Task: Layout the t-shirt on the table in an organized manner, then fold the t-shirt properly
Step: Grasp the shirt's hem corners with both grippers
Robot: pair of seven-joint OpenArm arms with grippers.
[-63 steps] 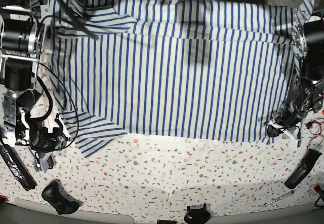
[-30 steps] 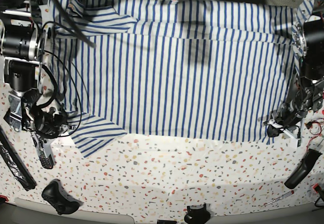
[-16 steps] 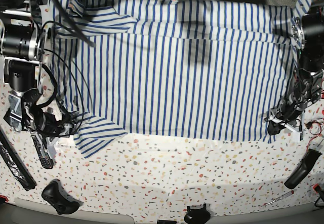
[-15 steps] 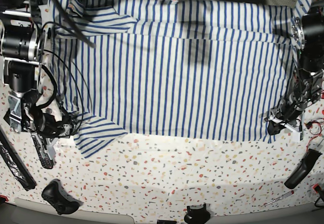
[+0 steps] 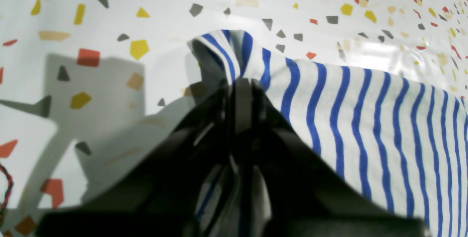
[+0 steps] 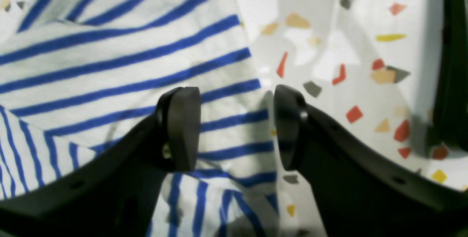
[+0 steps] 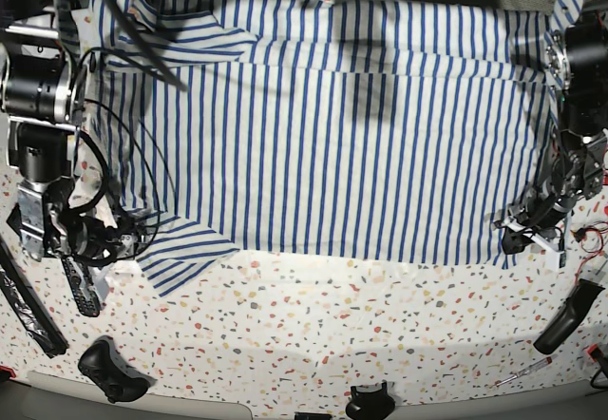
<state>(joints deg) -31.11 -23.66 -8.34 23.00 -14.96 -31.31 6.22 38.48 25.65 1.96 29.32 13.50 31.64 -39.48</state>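
Both arms reach in from opposite sides of the base view, wrists low. Left pincer: tips pressed together, closed, at the right side of the base view. Right pincer: fingers spread wide, clear gap between tips, at the left side of the base view. Right forearm: roughly upright; cables loop beside it.

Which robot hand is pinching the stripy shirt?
The left gripper: its jaws are shut on the shirt's corner. The right gripper's jaws are wide open.
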